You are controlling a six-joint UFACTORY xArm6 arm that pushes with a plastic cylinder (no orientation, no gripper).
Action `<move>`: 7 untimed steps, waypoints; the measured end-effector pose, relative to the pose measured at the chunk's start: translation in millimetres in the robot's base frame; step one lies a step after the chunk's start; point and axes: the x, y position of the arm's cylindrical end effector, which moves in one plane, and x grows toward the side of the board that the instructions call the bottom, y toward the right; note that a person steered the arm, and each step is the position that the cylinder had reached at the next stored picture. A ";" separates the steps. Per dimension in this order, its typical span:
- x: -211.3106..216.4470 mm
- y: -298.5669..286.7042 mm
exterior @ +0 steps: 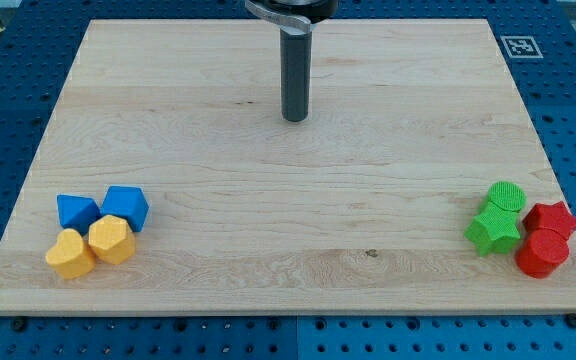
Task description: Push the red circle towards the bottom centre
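Observation:
The red circle (542, 253) sits at the board's lower right, near the right edge, touching a red star (554, 217) just above it. A green star (494, 229) and a green circle (506, 195) stand to their left. My tip (295, 118) rests on the board in the upper middle of the view, far up and to the left of the red circle, touching no block.
Two blue blocks (76, 211) (126, 206) and two yellow blocks (70, 254) (112, 239) cluster at the lower left. The wooden board (288, 190) lies on a blue perforated table. A marker tag (519, 46) sits at the board's upper right corner.

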 end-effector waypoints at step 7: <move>24.4 -1.8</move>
